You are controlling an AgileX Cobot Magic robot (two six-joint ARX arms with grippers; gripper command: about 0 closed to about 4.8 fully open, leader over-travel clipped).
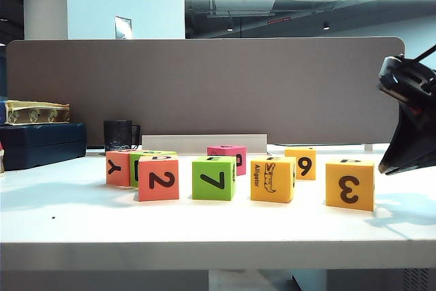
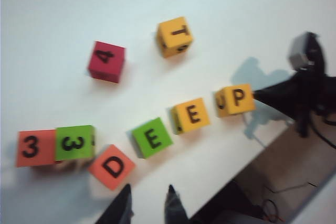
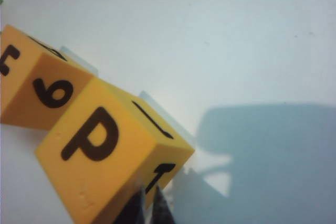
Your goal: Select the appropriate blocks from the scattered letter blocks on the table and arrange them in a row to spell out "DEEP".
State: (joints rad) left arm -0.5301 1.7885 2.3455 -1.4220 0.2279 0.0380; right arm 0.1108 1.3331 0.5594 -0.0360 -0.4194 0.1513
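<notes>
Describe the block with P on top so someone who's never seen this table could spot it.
On the white table, find the front row of four blocks. At its right end, by the right gripper and away from the left gripper above the D end, sits the yellow-orange block. Alone, it shows P on top, 3 in front.

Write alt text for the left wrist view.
Four blocks spell DEEP in a slanted row on the white table: salmon D, green E, yellow E, yellow P. The left gripper hovers empty near the D.
</notes>
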